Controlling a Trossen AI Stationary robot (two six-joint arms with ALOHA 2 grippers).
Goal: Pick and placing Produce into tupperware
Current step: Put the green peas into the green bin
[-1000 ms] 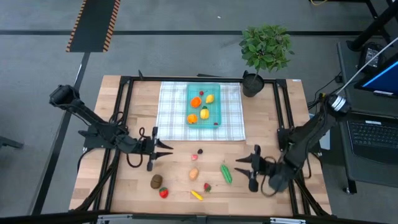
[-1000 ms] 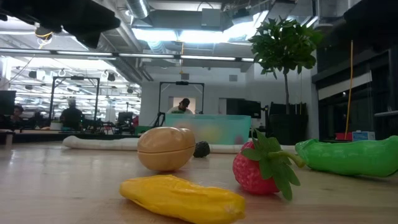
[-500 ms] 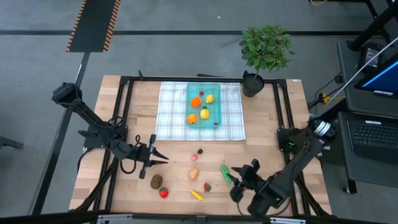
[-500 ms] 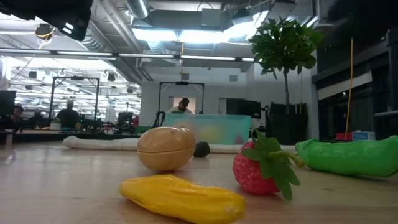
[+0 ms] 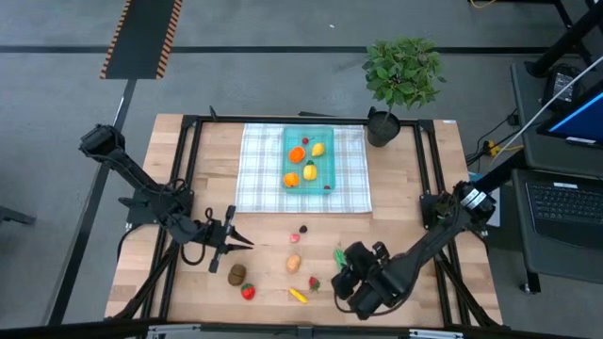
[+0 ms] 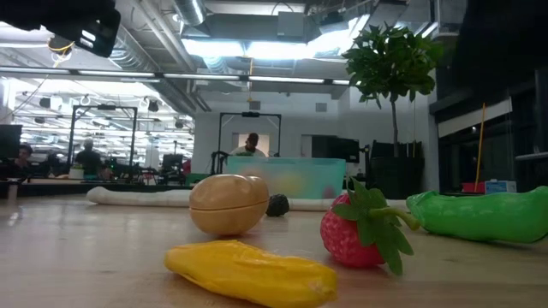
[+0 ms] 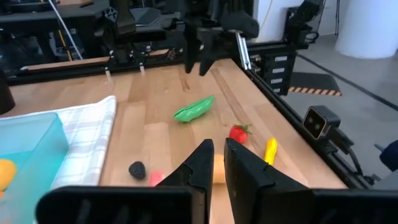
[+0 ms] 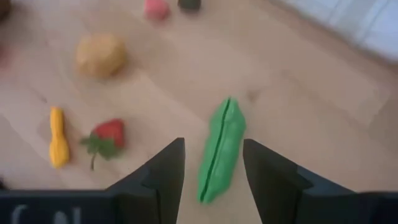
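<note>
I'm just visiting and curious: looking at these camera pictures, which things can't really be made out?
- Green pod: in the high view the right arm covers most of it.
- Tupperware: in the left wrist view the picture's edge cuts it to one corner; in the low view its contents blur.
- Small red piece in the tupperware: too small in the high view to name.
- People beyond the table: far off, details unreadable in the low view.
</note>
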